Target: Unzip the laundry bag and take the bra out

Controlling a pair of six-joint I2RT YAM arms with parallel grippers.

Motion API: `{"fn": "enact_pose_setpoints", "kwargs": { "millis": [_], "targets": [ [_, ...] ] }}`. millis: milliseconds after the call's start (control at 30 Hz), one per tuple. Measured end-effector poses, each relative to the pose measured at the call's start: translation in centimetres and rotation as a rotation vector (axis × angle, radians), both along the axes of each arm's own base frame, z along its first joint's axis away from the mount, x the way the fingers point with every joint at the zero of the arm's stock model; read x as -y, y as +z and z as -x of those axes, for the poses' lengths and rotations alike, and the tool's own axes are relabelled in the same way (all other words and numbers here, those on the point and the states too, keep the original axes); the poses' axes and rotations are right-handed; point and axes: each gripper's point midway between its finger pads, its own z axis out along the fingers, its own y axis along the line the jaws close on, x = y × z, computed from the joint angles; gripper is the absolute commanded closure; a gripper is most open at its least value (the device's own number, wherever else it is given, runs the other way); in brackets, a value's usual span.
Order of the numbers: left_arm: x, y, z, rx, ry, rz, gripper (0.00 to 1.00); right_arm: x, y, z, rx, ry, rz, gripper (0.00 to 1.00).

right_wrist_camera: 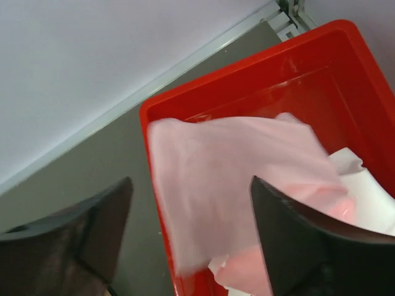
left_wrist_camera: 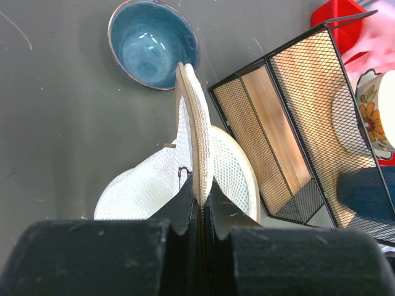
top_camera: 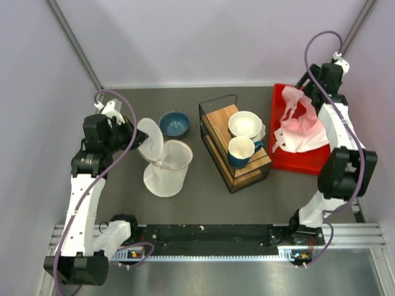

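The laundry bag lies on the table left of centre, its mesh mouth open. My left gripper is shut on the bag's stiff round end flap and holds it upright on edge. In the left wrist view the flap's edge runs straight up from my shut gripper, with the bag's mesh behind. The bra lies draped in the red tray at the right. My right gripper is open above the tray's far end. In the right wrist view the blurred bra hangs between the spread gripper, over the tray.
A black wire rack with a wooden shelf stands mid-table, holding a white bowl and a blue mug. A blue bowl sits just behind the bag; it also shows in the left wrist view. Walls close in on three sides.
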Motion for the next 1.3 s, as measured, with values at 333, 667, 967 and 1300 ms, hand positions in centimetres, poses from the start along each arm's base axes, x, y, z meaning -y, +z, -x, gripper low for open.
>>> {"fn": "enact_pose_setpoints", "kwargs": {
  "millis": [333, 667, 967, 1300],
  "targets": [
    [-3.2, 1.3, -1.2, 0.004, 0.101, -0.031, 1.0, 0.4, 0.2, 1.1, -0.086, -0.028, 0.0, 0.01],
    [-9.3, 0.6, -2.7, -0.036, 0.382, -0.037, 0.09, -2.9, 9.6, 7.5, 0.082, 0.077, 0.08, 0.01],
    [-9.7, 4.8, -0.4, 0.1, 0.445, -0.036, 0.01, -6.1, 9.4, 8.7, 0.041, 0.212, 0.097, 0.01],
    [-7.9, 7.7, 1.2, 0.199, 0.371, 0.002, 0.01, -6.4, 9.0, 9.0, 0.023, 0.227, 0.091, 0.01]
  ]
}}
